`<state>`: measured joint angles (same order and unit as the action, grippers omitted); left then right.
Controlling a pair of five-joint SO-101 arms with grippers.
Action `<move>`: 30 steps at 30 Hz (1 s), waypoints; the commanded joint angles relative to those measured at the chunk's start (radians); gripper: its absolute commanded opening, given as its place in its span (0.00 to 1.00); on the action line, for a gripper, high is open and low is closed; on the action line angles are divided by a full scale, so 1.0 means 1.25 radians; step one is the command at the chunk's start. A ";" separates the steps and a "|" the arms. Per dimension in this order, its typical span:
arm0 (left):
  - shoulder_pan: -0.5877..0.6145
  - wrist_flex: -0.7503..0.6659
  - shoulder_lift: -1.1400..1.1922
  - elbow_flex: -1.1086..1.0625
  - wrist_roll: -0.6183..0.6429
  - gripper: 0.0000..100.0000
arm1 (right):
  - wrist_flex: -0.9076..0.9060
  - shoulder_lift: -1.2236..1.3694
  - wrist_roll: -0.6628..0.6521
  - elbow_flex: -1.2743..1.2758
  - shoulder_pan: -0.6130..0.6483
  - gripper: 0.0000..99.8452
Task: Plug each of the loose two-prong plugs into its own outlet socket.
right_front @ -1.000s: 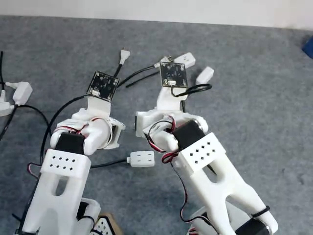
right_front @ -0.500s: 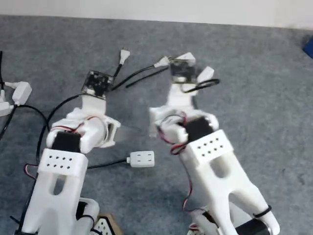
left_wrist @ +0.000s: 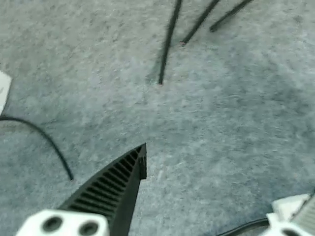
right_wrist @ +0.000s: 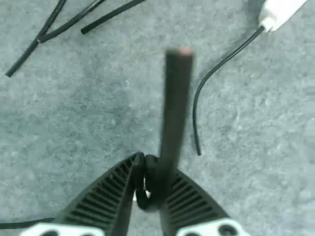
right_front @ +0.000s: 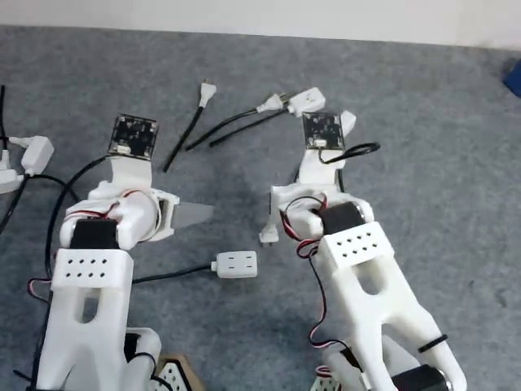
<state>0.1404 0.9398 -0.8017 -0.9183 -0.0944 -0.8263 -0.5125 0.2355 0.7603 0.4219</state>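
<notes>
Now farther apart over gray carpet (right_front: 423, 163) by white wall (right_front: 244, 15): right gripper (right_wrist: 150, 164) clamped on plug (right_front: 268, 236), left gripper (right_front: 194, 214) agape.

The two arms stand side by side on the table (right_front: 440, 163). Between them, toward the near side, lies an outlet socket (right_front: 234, 264). At the far side lies a loose plug (right_front: 207, 91). Right of it, a second plug (right_front: 270, 103) lies just beside a second socket (right_front: 307, 99) — and a third socket (right_front: 348, 122) lies just right of that, behind the right arm's wrist. A third plug (right_front: 267, 236) sits between the fingers of the right gripper (right_wrist: 147, 164).
</notes>
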 commanded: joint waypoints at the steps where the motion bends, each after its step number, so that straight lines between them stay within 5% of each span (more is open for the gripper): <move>1: 0.021 -0.020 -0.001 0.028 0.001 0.49 | -0.084 -0.008 -0.059 -0.002 -0.051 0.06; 9: 0.023 -0.086 -0.003 -0.033 0.002 0.49 | -0.213 -0.017 -0.130 -0.051 -0.228 0.19; 16: 0.023 -0.086 0.002 -0.035 0.004 0.49 | -0.461 -0.013 -0.324 -0.165 -0.197 0.23; 22: 0.023 -0.090 0.003 -0.048 0.005 0.49 | -0.544 -0.008 -0.684 -0.142 -0.053 0.23; 27: 0.010 -0.090 0.003 -0.057 0.004 0.49 | -0.542 -0.015 -1.131 -0.035 0.014 0.23; 30: 0.009 -0.090 0.003 -0.057 0.002 0.49 | -0.527 -0.007 -1.210 -0.056 0.012 0.23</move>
<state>0.1649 0.8493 -0.8002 -0.9950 -0.0944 -1.4952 -0.5155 -1.1224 0.7096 0.4219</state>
